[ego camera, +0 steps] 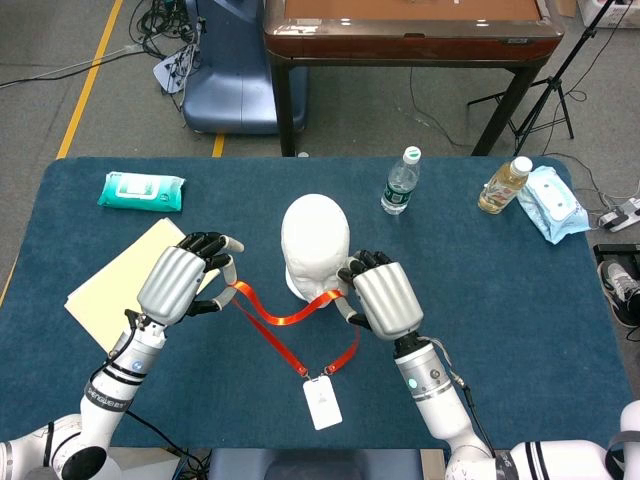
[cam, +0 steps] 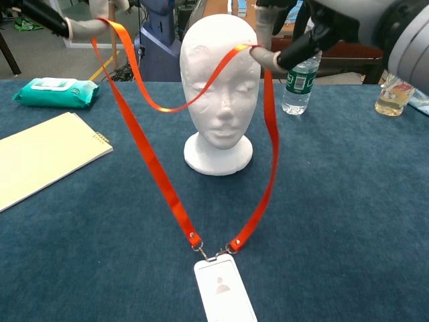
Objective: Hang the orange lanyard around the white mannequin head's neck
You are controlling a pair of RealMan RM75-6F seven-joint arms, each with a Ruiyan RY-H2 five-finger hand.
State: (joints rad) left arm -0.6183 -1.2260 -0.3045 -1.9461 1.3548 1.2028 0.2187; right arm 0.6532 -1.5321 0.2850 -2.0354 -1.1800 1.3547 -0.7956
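The white mannequin head (ego camera: pixel 316 246) (cam: pixel 220 87) stands upright at mid-table, facing me. The orange lanyard (ego camera: pixel 272 318) (cam: pixel 144 144) hangs in the air in front of its face as a loop. My left hand (ego camera: pixel 181 280) (cam: pixel 79 13) pinches the loop's left side, raised above the table left of the head. My right hand (ego camera: pixel 383 296) (cam: pixel 315 27) pinches the right side, close to the head's right. The strap's top sags across the forehead in the chest view. A white badge card (ego camera: pixel 321 401) (cam: pixel 224 295) lies at the bottom, still on the cloth.
A cream folder (ego camera: pixel 125 288) (cam: pixel 37 157) lies at the left and a teal wipes pack (ego camera: pixel 141 190) (cam: pixel 52 91) behind it. A clear water bottle (ego camera: pixel 399 182) (cam: pixel 298 84), a yellow drink bottle (ego camera: pixel 503 186) (cam: pixel 393 90) and a pale blue pack (ego camera: pixel 554 204) stand at the back right.
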